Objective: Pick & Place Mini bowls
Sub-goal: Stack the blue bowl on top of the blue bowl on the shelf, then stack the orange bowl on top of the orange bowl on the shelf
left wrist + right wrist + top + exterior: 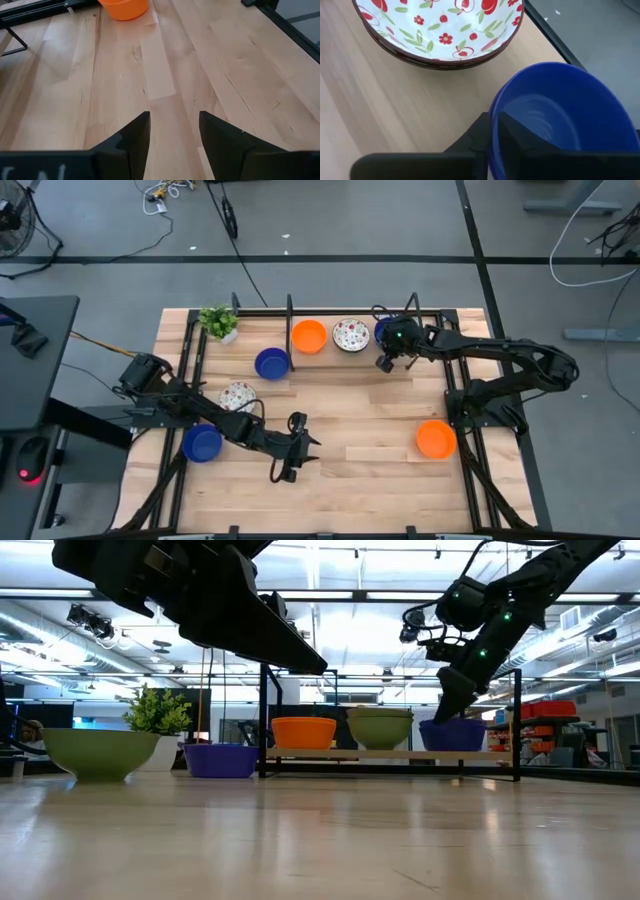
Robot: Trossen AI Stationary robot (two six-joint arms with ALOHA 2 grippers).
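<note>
The right hand (pixel 492 137) pinches the rim of a blue bowl (pixel 565 115) at the desk's (pixel 370 420) one o'clock edge, beside the flowered bowl (pixel 440 30). Placing seems nearly done; next it should let go. The left hand (pixel 172 137) waits spread near six o'clock.

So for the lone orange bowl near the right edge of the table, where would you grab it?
By the rim, from above. The orange bowl sits upright, open side up, with bare wood all round it, so one finger can go inside the thin wall and one outside. The right hand is pinching a blue bowl that same way.
</note>
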